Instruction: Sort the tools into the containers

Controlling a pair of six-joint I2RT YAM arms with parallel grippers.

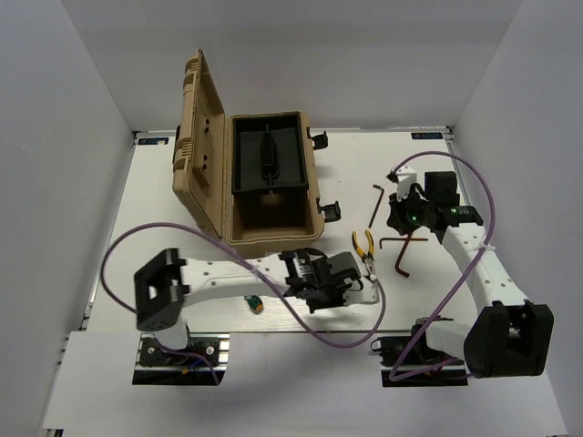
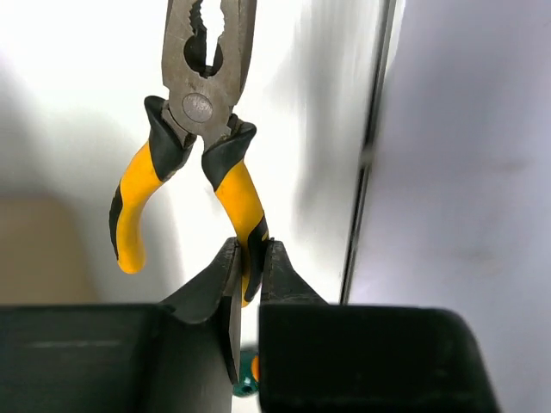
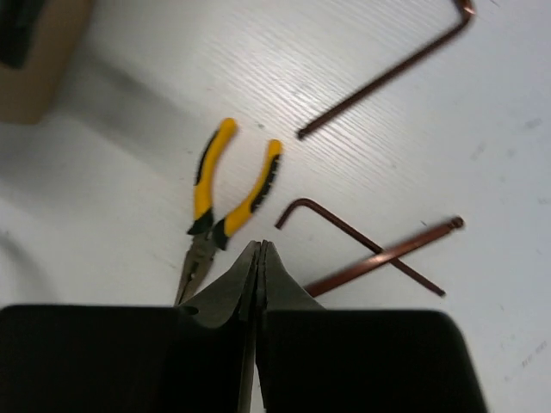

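Left end effector (image 2: 254, 254): clamping one pliers (image 2: 200, 107) handle.
Pliers: nose running off the frame's top.
Right end effector (image 3: 259, 248): pressing fingers together, empty.

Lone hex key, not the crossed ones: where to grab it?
Probably mid long arm of the hex key, straight down from above, jaws across the shaft. It lies flat on the table, apart from the crossed keys; the bent end is short.
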